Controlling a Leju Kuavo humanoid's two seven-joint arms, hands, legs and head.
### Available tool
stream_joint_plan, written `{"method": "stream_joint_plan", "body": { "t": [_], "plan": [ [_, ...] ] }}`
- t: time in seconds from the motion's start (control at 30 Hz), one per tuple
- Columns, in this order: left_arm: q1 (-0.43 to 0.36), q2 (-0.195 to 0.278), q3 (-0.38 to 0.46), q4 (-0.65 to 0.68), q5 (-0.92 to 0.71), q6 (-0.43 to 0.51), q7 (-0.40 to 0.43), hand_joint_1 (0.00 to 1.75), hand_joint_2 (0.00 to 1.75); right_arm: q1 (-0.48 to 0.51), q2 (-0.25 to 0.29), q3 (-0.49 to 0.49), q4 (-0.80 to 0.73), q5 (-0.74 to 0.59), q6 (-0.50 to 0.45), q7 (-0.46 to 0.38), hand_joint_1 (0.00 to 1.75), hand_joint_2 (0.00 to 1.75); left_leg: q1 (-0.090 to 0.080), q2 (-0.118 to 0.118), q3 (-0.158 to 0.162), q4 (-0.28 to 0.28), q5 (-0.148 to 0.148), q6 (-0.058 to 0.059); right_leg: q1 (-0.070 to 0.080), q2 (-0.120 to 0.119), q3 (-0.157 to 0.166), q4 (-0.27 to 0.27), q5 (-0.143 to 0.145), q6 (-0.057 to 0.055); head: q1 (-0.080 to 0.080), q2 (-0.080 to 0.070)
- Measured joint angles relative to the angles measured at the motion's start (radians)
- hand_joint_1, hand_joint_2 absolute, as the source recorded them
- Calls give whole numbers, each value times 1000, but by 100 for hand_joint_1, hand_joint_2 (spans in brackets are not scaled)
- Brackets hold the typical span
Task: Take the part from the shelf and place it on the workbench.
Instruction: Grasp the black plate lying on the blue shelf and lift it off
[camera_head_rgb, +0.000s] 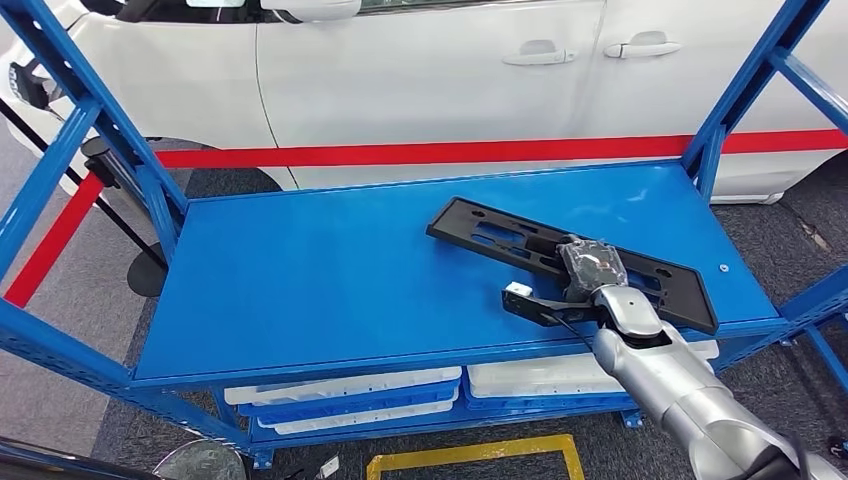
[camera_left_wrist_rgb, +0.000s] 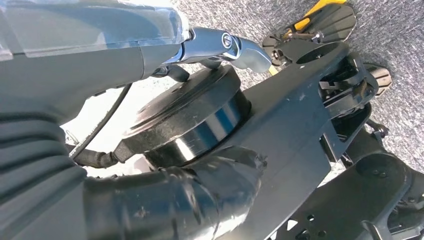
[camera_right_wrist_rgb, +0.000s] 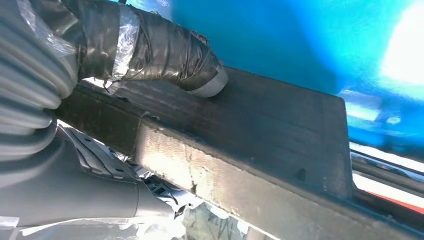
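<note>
The part (camera_head_rgb: 480, 235) is a long flat black plastic frame lying at a slant on the right half of the blue shelf board (camera_head_rgb: 300, 280). My right hand (camera_head_rgb: 585, 275) grips it near its middle, close to the shelf's front edge. In the right wrist view the thumb (camera_right_wrist_rgb: 170, 55) presses on the part's (camera_right_wrist_rgb: 280, 125) flat face, and the other fingers are hidden behind it. My left hand (camera_left_wrist_rgb: 75, 75) hangs low over grey carpet, its fingers apart and holding nothing.
Blue uprights (camera_head_rgb: 740, 90) frame the shelf on both sides. A white car (camera_head_rgb: 430, 70) stands just behind it. White trays (camera_head_rgb: 350, 395) lie on the lower level. A yellow floor marking (camera_head_rgb: 470, 455) lies in front of the shelf.
</note>
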Motion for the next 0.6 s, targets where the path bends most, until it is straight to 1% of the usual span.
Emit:
{"method": "stream_joint_plan", "body": {
  "t": [0.2, 0.33, 0.5, 0.6],
  "plan": [
    [-1, 0, 6, 0, 3, 9, -5, 0, 175, 8, -9, -3, -18, -9, -19, -10, 175, 175, 0, 0, -1, 0, 0, 0, 0, 0, 0, -1, 0, 0, 0, 0],
    [-1, 0, 13, 0, 5, 43, -13, 0, 175, 22, -29, -17, -58, -29, -44, -30, 175, 175, 0, 0, -1, 0, 0, 0, 0, 0, 0, -2, 0, 0, 0, 0],
    [5, 0, 26, 0, 8, 77, -32, 0, 175, 36, -92, -51, -185, -53, -94, -54, 175, 175, -1, 0, -2, 0, 0, 0, -1, 0, -1, -2, 0, 1, 0, 0],
    [12, 0, 28, 0, 9, 87, -34, 0, 175, 39, -133, -84, -290, -95, -78, -58, 175, 175, -1, 0, -3, 0, 0, 0, -1, 0, -2, -2, 1, 1, 0, 0]
  ]
}}
